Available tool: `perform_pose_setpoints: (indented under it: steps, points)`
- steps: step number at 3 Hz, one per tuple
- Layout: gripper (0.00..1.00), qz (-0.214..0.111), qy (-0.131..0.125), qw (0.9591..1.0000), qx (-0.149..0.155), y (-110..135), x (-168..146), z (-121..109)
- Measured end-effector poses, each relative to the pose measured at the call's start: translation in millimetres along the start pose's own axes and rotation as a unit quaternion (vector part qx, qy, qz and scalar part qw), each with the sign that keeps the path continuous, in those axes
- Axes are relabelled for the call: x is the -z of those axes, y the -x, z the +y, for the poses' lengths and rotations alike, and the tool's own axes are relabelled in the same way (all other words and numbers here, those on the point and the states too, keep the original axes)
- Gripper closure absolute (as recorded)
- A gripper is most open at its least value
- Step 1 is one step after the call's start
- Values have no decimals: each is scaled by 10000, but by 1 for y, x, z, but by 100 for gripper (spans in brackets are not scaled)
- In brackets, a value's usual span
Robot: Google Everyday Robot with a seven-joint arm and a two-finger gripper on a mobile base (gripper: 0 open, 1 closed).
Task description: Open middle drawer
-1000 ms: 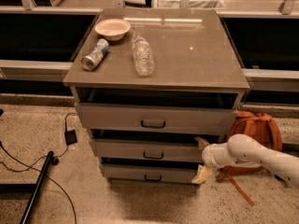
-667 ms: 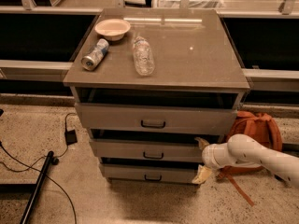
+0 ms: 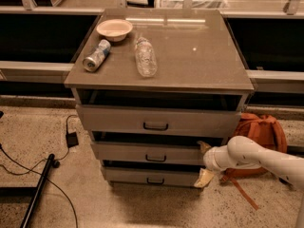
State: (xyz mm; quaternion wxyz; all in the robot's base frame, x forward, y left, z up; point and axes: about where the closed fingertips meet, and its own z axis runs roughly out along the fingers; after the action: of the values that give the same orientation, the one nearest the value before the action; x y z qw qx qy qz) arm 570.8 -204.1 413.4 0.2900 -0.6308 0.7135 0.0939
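Grey-beige middle drawer (image 3: 142,152), dark gap above its front; gripper (image 3: 204,162) at its right end, fingers spread apart, gripping nothing.

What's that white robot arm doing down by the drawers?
The robot is trying to open the middle drawer. Its gripper is at the right end of that drawer's front, with its jaws spread apart. The drawer is out only a little, with a dark gap showing above it. Its handle isn't being touched. On top of the cabinet sit a bowl, a can lying on its side and a plastic bottle lying down.
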Motion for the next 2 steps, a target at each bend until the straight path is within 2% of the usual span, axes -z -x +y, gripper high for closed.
perform_pose_setpoints:
  steps: [1,2]
  points:
    - [17,22,10,10000,-2,1,-1,0]
    - [24,16,16,10000,45,7,3,0]
